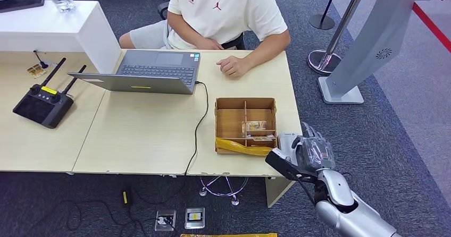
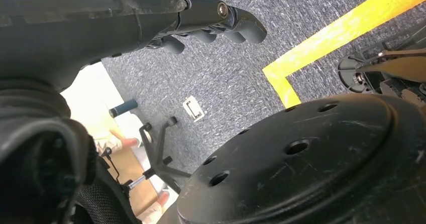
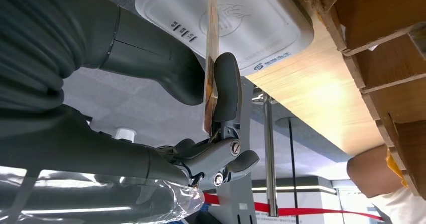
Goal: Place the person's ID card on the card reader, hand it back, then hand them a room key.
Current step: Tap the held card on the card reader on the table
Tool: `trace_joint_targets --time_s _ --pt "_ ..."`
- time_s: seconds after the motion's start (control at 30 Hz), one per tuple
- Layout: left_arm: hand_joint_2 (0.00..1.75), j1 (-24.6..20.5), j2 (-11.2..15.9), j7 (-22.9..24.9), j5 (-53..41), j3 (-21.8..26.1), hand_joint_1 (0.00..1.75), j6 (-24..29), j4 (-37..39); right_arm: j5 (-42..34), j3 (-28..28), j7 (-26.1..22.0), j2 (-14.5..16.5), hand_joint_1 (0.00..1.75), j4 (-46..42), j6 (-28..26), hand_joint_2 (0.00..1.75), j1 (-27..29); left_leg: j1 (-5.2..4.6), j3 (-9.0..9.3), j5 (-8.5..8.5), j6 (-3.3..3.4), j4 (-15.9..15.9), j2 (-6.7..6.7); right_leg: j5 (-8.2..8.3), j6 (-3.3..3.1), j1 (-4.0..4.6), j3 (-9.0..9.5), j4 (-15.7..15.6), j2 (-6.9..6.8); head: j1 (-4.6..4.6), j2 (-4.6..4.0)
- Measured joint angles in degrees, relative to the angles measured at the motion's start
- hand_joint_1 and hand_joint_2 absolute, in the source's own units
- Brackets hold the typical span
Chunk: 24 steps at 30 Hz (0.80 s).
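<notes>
My right hand (image 1: 314, 151) hovers at the table's front right corner, over the white card reader (image 1: 285, 138). In the right wrist view the ID card (image 3: 209, 58) shows edge-on, pinched between the thick thumb (image 3: 150, 58) and a dark finger (image 3: 226, 88). Its far end reaches over the card reader (image 3: 241, 28); I cannot tell whether it touches. A cardboard box (image 1: 228, 121) beside the reader holds room key cards (image 1: 254, 126). The person (image 1: 223, 8) sits across the table, one hand (image 1: 234, 66) resting on it. My left hand (image 2: 216, 23) hangs low over the carpet, holding nothing.
An open laptop (image 1: 149, 72) stands mid-table with its cable running off the front edge. A black remote controller (image 1: 42, 104) lies at the left. A yellow bag (image 1: 242, 147) lies along the box's front. A grey kiosk stand (image 1: 367, 45) and stanchions stand at the right.
</notes>
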Motion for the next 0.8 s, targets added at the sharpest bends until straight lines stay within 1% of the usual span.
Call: trace_joint_targets --time_s 0.5,0.8 --pt "0.0 0.0 -0.1 0.0 0.3 0.0 0.0 0.0 0.0 -0.6 -0.1 -1.6 1.8 1.75 2.7 -1.3 1.75 0.1 0.0 0.15 0.0 0.0 0.0 0.03 0.0 0.0 0.0 0.12 0.0 0.02 0.01 0.0" --pt "0.0 0.0 -0.2 -0.1 0.2 0.0 0.0 0.0 0.0 0.2 -0.7 -1.5 2.2 1.75 3.2 -2.2 1.75 0.3 0.0 0.24 0.0 0.0 0.0 0.04 0.0 0.0 0.0 0.23 0.0 0.02 0.01 0.0"
